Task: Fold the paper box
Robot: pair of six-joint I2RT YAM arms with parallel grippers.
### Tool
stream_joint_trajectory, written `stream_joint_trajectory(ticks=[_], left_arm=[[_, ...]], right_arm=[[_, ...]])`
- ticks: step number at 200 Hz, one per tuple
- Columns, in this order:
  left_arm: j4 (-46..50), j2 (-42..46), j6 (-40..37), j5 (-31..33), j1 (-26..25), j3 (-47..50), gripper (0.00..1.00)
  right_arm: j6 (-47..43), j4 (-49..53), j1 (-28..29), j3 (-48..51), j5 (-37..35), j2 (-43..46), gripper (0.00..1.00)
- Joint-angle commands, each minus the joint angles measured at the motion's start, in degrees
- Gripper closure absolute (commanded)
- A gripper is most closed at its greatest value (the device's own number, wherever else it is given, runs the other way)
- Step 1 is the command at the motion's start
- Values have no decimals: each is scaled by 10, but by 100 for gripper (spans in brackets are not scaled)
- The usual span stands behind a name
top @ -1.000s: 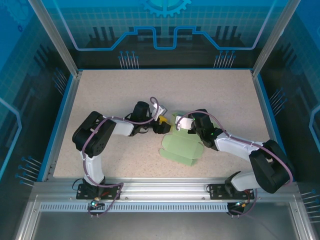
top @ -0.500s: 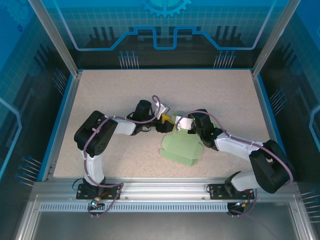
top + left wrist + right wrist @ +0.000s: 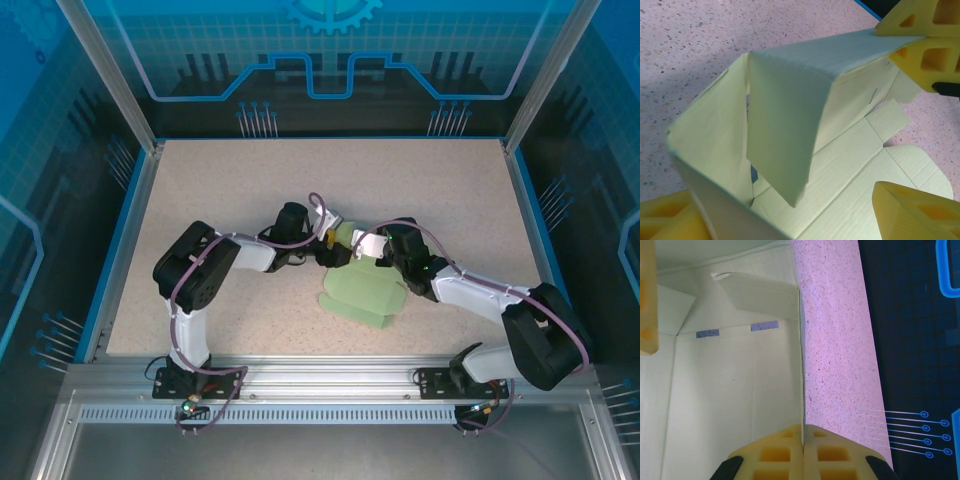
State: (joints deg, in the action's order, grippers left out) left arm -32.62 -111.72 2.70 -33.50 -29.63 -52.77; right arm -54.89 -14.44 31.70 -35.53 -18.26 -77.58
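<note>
The left arm [image 3: 200,265] goes up from its base, bends, and lies low over the table [image 3: 230,190], pointing right. The right arm [image 3: 470,290] bends the same way and reaches left. Their tips almost meet in the middle of the table. The left gripper [image 3: 333,245] has its two yellow fingers [image 3: 912,210] wide apart, and a raised wall of the paper box [image 3: 362,292] stands between them. The right gripper [image 3: 365,243] has its fingers pressed together on a thin edge of the box. That edge is part of a flap [image 3: 790,115] that stands up and bends over. The rest of the box lies flat and open on the table, on the near side of both grippers. There is open table on the far side, and on the left and right, all the way out to the blue rim [image 3: 133,212]. The box sits well away from every edge.
</note>
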Motion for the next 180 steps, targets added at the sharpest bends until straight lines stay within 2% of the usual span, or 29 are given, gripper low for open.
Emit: stream_joint_trajectory(ticks=[1,71,127,151,180], left_arm=[[-25,14,2,11,-2,15,25],[-43,75,-2,44,16,83,20],[-108,155,37,51,40,162,22],[-114,173,65,111,57,181,26],[-36,167,71,198,64,148,30]], right_arm=[[14,-1,-9,6,11,14,96],[18,-3,-8,10,12,17,96],[-32,-59,29,31,-57,23,97],[-52,-98,46,47,-83,23,97],[-85,-148,64,69,-104,24,97]])
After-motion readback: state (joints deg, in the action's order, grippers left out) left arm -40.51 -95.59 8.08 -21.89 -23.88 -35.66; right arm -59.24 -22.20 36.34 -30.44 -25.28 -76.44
